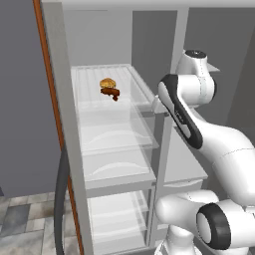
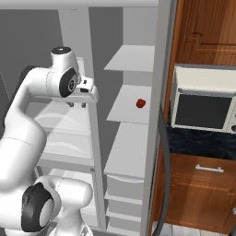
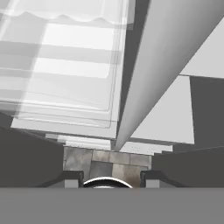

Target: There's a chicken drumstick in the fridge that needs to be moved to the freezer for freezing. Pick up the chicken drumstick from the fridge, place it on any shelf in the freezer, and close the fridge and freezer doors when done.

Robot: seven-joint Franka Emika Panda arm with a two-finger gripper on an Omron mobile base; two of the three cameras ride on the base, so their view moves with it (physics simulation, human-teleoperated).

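The chicken drumstick (image 1: 110, 92) is a dark reddish-brown lump lying on an upper glass shelf (image 1: 124, 102) of the fridge, touching a golden bun (image 1: 107, 83) behind it. My gripper (image 2: 77, 104) hangs pointing down in front of the divider between fridge and freezer, at about that shelf's height and to the right of the drumstick. Its fingertips (image 3: 72, 177) stand apart with nothing between them. The hand view looks down past glass shelves on the left and grey freezer shelves (image 3: 164, 118) on the right. Both doors stand open.
A small red fruit (image 2: 141, 103) sits on a grey freezer shelf (image 2: 124, 110). The open fridge door's edge (image 1: 64, 134) stands at the left, the freezer door's edge (image 2: 159, 92) at the right. Beyond it are a microwave (image 2: 203, 108) and wooden cabinets (image 2: 207, 27).
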